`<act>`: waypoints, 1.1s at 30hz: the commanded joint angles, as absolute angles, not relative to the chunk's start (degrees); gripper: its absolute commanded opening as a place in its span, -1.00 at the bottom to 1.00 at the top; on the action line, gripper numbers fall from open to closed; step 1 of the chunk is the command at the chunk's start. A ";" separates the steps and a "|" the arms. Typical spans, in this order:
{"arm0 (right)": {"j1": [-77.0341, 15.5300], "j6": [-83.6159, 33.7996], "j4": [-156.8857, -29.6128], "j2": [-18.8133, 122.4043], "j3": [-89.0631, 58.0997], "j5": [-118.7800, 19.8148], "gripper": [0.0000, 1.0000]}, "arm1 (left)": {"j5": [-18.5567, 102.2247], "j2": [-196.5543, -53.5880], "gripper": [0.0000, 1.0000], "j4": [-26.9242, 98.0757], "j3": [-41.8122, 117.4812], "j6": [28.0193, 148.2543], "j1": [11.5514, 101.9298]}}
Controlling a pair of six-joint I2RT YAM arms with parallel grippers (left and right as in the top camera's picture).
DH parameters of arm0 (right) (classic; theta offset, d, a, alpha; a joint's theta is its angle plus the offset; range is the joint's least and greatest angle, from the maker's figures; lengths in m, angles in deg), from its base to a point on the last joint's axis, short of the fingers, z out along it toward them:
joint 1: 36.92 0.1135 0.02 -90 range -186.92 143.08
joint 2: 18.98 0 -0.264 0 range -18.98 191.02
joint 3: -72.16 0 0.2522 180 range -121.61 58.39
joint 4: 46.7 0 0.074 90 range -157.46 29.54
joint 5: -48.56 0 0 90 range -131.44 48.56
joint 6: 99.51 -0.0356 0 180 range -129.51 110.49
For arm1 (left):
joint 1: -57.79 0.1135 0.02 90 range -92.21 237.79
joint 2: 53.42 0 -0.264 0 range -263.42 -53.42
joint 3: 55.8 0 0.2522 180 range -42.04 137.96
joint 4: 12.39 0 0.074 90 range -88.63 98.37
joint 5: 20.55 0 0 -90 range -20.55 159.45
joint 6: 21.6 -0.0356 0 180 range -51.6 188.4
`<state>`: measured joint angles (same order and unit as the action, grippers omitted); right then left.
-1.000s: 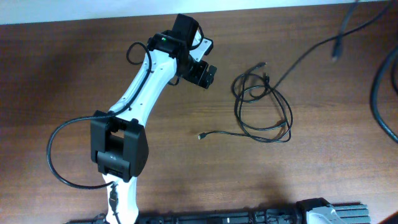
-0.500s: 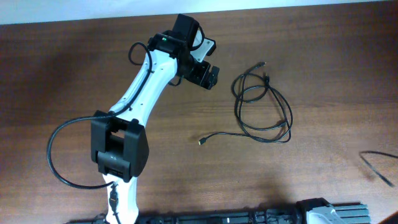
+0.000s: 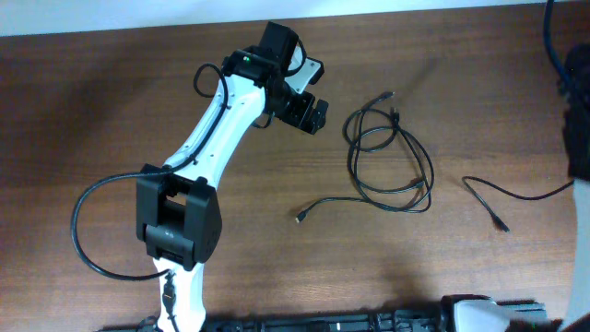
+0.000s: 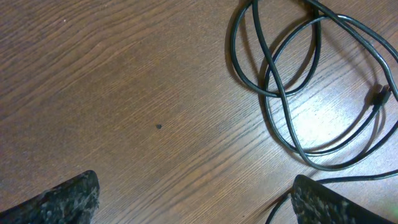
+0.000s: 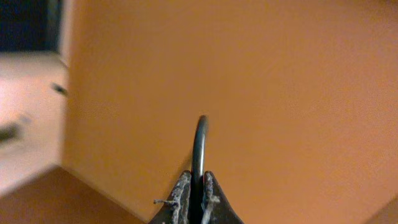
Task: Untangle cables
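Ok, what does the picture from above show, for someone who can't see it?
A tangle of thin black cables lies looped on a brown wooden table. The open left gripper hovers beside it, and a single cable lies near the right edge.

Brown wood tbl (image 3: 92,92), white strip (image 3: 138,14) beyond

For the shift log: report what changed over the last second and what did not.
The single cable, pinched in the shut right tool, swung from the upper right down to lie right of the tangle. The open left tool edged slightly toward the tangle. The tangle's trailing plug end slid slightly nearer the robot. The tangle's loops stayed put.
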<state>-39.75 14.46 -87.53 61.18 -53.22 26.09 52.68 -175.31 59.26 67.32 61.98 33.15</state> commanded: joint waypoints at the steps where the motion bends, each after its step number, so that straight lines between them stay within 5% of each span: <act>1: -48.49 7.24 -91.58 65.97 -53.79 27.79 -0.92 | 51.60 -175.62 0.97 59.37 67.52 61.05 32.80; 11: -78.56 -24.78 -110.55 69.77 -53.63 -2.15 -0.92 | 51.58 -175.62 0.97 59.76 67.52 61.07 32.75; 17: -94.08 -26.11 -114.07 74.06 -53.35 -30.59 -0.92 | 50.23 -175.62 0.97 59.39 67.52 61.07 32.62; 33: -96.57 -26.13 -119.93 93.47 -53.35 -39.50 -0.92 | 46.29 -175.62 0.97 58.47 67.52 61.07 28.99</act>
<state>-96.40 -25.80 -119.10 91.39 -53.13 -37.49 47.30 -175.31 58.93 67.34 61.98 29.54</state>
